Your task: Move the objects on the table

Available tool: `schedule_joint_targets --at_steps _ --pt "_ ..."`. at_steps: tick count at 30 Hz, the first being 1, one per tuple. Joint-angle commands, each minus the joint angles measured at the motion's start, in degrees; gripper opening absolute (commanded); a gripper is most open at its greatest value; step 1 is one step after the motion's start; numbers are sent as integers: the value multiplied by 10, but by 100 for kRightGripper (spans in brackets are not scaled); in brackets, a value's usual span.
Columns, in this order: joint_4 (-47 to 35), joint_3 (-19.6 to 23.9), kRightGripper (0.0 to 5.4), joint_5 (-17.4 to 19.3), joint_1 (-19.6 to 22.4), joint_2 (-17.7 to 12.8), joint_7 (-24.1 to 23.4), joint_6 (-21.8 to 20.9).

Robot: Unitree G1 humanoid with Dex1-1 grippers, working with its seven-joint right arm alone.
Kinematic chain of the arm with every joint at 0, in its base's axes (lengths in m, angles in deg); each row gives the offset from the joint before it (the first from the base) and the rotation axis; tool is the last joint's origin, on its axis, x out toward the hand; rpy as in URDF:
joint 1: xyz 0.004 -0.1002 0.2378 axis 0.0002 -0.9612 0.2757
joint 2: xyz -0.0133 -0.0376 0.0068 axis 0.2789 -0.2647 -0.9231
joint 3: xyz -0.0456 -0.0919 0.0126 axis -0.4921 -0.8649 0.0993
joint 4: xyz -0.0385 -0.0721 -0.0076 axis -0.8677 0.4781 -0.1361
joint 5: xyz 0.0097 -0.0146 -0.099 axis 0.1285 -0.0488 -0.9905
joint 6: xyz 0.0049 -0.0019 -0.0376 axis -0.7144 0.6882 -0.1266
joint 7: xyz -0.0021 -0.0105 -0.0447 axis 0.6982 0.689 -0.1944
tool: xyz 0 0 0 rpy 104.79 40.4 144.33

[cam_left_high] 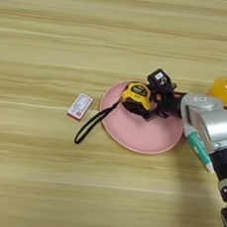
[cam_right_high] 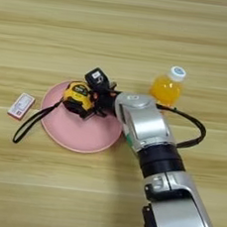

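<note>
Wide light-brown wooden table (cam_left_high: 55, 29) with horizontal grain fills the view. Silver right forearm comes in from near right, black two-finger gripper (cam_right_high: 94, 99) over the far right part of the round pink plate (cam_left_high: 133, 132), fingers open around the yellow-black tape measure (cam_left_high: 136, 96), which is over the plate's far side. Its black strap (cam_left_high: 92, 124) trails left off the rim onto the table. Small orange juice bottle (cam_right_high: 167, 87) far right. White-teal tube (cam_left_high: 197, 146) right of plate, partly under the arm. Small red-white flat box (cam_left_high: 80, 106) left of plate.

silver forearm (cam_right_high: 144, 124), black hand (cam_right_high: 98, 95)
</note>
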Motion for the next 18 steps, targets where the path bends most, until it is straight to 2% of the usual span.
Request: schedule_joint_targets --at_steps 1,5,12,18 --pt "-8 15 469 -4 57 -1 -10 -34" --pt "0 18 435 -7 58 4 -10 -41" --pt "-4 24 433 -8 58 9 -10 -45" --pt "-72 36 432 4 63 13 -8 -29"
